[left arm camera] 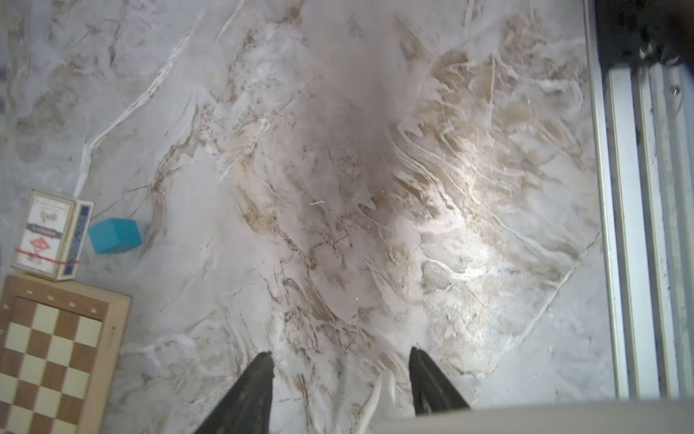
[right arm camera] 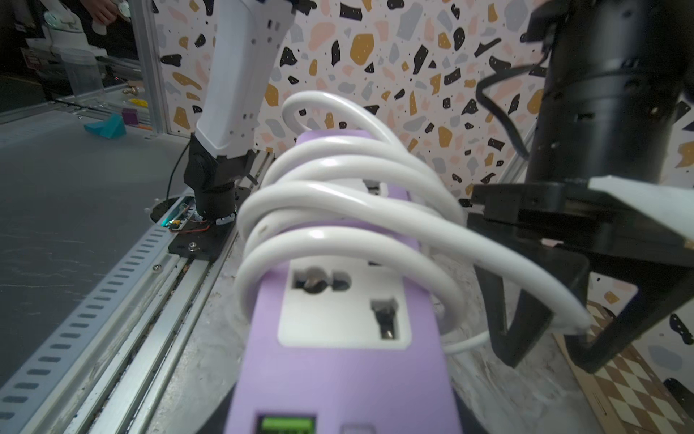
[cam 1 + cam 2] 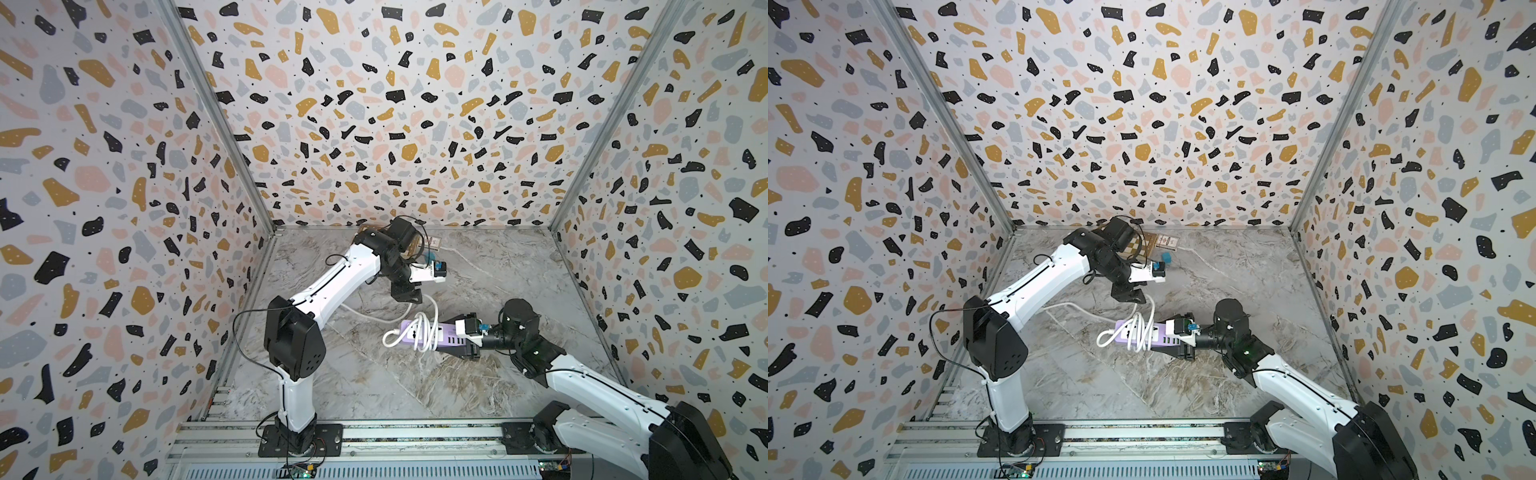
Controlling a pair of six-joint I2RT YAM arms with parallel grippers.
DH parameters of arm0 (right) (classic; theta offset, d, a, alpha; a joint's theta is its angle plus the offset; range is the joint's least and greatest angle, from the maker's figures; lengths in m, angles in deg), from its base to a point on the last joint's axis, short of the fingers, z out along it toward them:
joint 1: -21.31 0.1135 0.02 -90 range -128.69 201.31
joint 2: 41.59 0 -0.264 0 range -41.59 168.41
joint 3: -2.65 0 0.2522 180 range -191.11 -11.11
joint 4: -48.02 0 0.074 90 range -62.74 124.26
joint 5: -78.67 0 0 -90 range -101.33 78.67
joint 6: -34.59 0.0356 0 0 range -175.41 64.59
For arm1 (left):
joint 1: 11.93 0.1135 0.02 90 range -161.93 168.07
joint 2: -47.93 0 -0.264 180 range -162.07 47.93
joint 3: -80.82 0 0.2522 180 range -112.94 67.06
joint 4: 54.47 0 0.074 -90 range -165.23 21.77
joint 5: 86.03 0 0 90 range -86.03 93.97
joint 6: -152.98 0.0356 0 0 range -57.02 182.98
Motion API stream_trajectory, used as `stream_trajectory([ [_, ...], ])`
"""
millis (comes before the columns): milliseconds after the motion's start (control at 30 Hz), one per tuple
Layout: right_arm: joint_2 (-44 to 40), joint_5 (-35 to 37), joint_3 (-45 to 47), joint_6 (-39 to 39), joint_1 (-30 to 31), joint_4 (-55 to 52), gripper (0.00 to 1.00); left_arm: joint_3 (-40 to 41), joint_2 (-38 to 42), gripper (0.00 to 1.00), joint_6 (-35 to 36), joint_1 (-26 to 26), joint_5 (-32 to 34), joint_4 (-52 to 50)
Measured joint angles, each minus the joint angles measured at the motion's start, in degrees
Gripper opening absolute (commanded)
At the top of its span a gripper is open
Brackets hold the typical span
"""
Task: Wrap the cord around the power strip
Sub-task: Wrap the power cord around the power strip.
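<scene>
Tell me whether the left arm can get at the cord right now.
Probably yes. The left gripper hangs open beside the power strip, and the cord runs right between its jaws, nothing in the way. The right gripper holds the strip's other end, clear of it.

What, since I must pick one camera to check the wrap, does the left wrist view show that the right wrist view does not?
Only the left wrist view: a card box and a teal cube beside it. Only the right wrist view: the power strip with the cord looped several times around it, one strand running out between the fingers of the left claw. Both: the chessboard, the marble table and the left claw, open.
</scene>
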Motion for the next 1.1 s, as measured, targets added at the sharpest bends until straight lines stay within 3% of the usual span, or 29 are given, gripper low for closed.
stream_trajectory([
  [67,-0.63,-1.38,0.09,1.75,-0.70,2.58,0.00,1.88,0.24,0.83,-1.88,1.84,-3.19,2.45],
  [133,-0.72,-2.19,0.09,2.93,-1.46,4.42,0.00,5.55,1.16,0.87,-3.54,3.56,-6.21,5.88],
  [300,-0.55,-3.67,0.07,5.51,-3.08,6.40,0.00,18.36,4.81,0.88,-7.78,5.70,-11.50,15.10],
  [433,-0.04,-4.15,0.02,7.91,-3.93,8.50,0.00,23.43,5.38,0.84,-10.36,5.68,-14.32,20.57],
  [533,0.11,-4.07,-0.02,10.12,-4.26,10.99,0.00,25.64,5.27,0.75,-12.22,5.64,-16.55,24.48],
  [667,0.09,-2.19,-0.02,15.74,-5.27,18.23,0.00,25.88,3.19,0.56,-13.38,5.64,-19.02,26.49],
  [900,-2.54,8.17,0.98,21.97,-9.29,25.42,0.00,27.41,2.51,0.24,-14.97,5.64,-20.70,27.41],
  [1100,-5.11,17.97,4.63,26.34,-13.79,27.74,0.00,30.03,6.19,0.11,-15.28,4.33,-19.93,27.93],
])
